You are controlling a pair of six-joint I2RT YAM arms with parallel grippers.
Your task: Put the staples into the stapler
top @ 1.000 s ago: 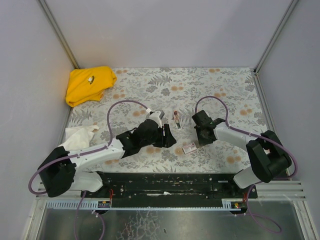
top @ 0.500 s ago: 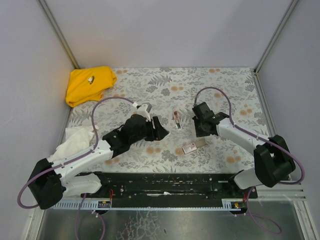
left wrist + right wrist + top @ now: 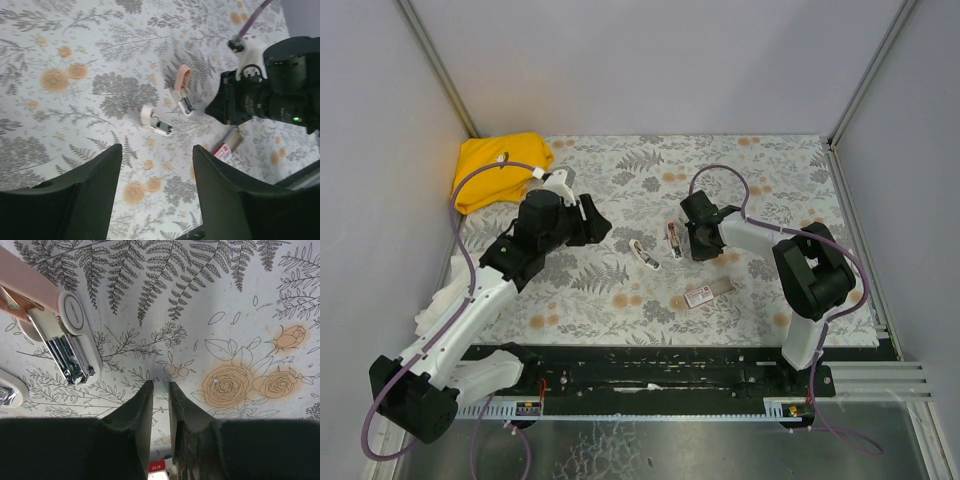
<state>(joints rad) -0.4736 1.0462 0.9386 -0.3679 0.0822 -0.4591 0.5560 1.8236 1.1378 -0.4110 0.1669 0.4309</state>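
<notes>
The stapler (image 3: 60,335) lies hinged open on the flowered table, pink top up-left and white base with its metal channel bare; it also shows as the stapler (image 3: 673,238) and the stapler (image 3: 182,92). A separate small white piece with dark metal (image 3: 643,253) lies just left of it, also the white piece (image 3: 156,123). My right gripper (image 3: 160,386) is shut on the staples (image 3: 161,390), a thin silvery strip, a short way right of the stapler's base. The right gripper (image 3: 689,244) hovers low beside the stapler. My left gripper (image 3: 157,149) stands open and empty, raised and back left; it shows as the left gripper (image 3: 597,227).
The red-and-white staple box (image 3: 705,293) lies near the front, right of centre, with its grey tray slid out; it also shows as the box (image 3: 225,149). A yellow cloth (image 3: 500,168) fills the back-left corner. A white cloth (image 3: 428,318) lies by the left wall. Grey walls close three sides.
The left gripper has risen and swung back left, leaving the small white piece on the table. The right gripper has moved left to the stapler with the strip in it.
</notes>
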